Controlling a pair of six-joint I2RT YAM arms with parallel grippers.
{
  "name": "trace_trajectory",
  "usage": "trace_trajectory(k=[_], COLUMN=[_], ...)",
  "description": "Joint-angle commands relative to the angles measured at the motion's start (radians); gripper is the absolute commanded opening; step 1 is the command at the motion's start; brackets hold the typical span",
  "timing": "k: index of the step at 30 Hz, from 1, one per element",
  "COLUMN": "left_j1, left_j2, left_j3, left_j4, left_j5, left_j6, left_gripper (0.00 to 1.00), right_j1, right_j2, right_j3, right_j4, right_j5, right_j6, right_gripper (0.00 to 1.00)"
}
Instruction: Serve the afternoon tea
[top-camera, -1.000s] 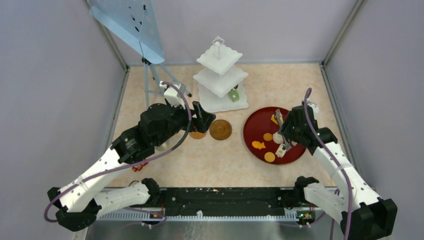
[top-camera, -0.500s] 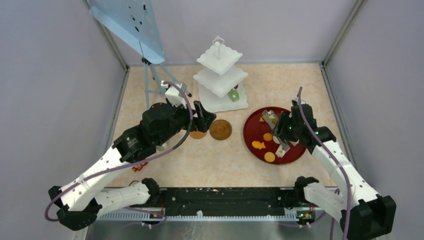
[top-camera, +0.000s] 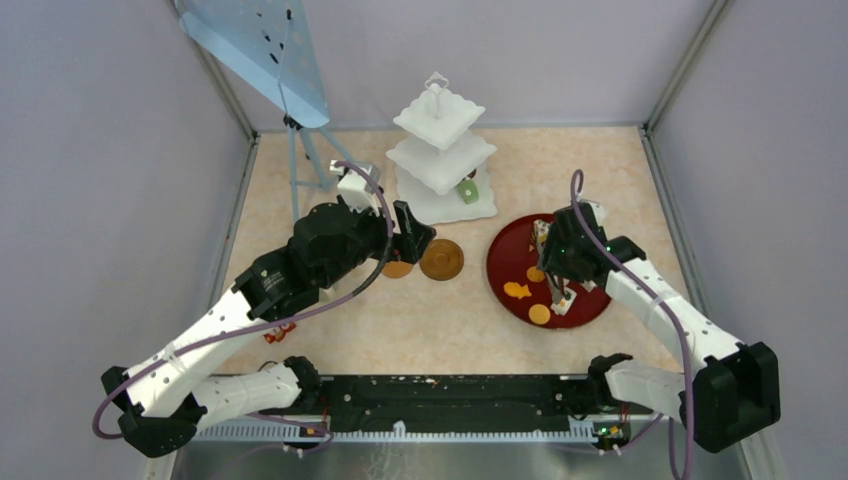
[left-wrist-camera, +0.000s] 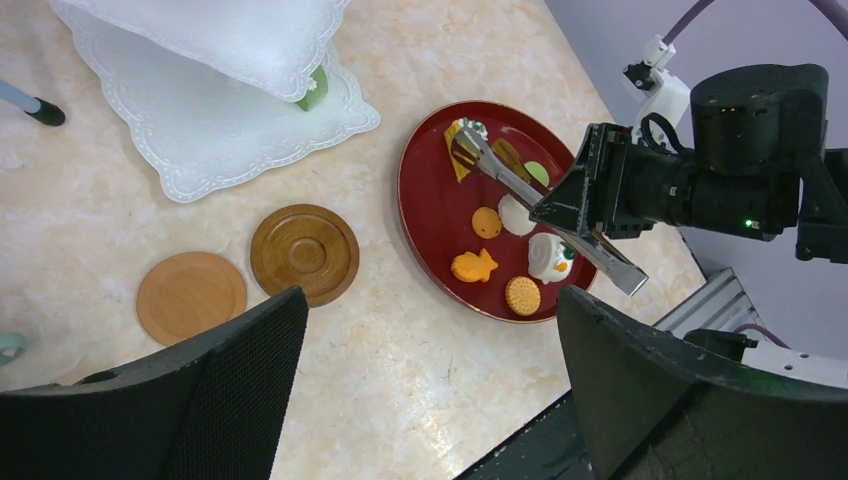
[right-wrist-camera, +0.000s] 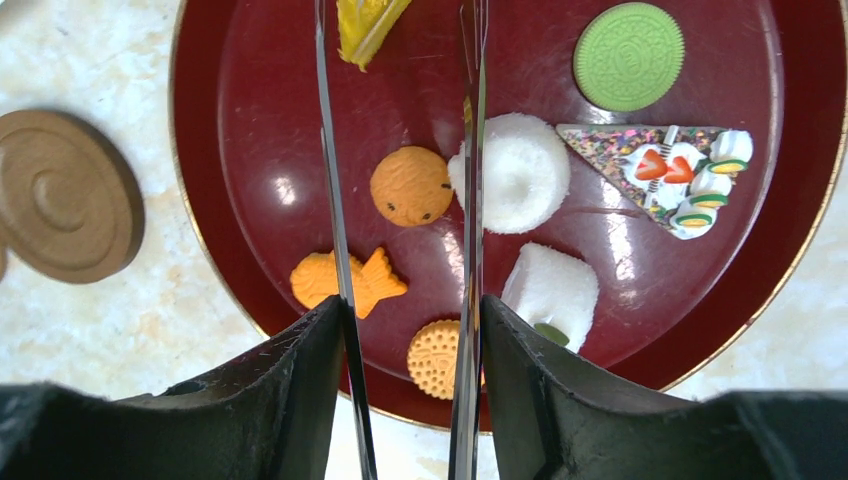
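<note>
A beige marbled tabletop walled in pale lilac carries a dark-red round tray (right-wrist-camera: 250, 130) of toy sweets. The right gripper (right-wrist-camera: 408, 325) clamps long metal tongs (right-wrist-camera: 472, 180), their blades parted and pointing away across the tray. The round orange biscuit (right-wrist-camera: 411, 186) lies between them at mid-length, and the yellow wedge (right-wrist-camera: 365, 20) sits near the tips. The left gripper (left-wrist-camera: 430, 395) hangs by two round wooden coasters (left-wrist-camera: 304, 252), jaws wide and empty, well apart from the tray — the right arm is nearer.
</note>
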Motion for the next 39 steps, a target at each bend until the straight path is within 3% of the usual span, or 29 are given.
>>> trace_trajectory(k=[1, 21, 33, 39], left_j1=[0.004, 0.007, 0.007, 0.008], left_j2=[-0.009, -0.018, -0.028, -0.033], left_j3=[0.021, 0.008, 0.003, 0.002], left_j4=[0.029, 0.033, 0.036, 0.031], left_j5=[-0.015, -0.002, 0.003, -0.005], left_j6=[0.019, 0.014, 0.006, 0.005], left_gripper=[0.99, 0.99, 0.99, 0.99], right_j1=[0.033, 0.063, 0.09, 0.096], right_j2=[0.026, 0.095, 0.132, 0.141], right_j3=[0.07, 0.088, 0.1, 0.105], right_j4=[0.058, 0.053, 0.058, 0.046], right_j5=[0.109, 0.185, 0.21, 0.234], right_j6=[0.031, -0.117, -0.12, -0.13], right_gripper=[0.5, 0.44, 0.49, 0.44])
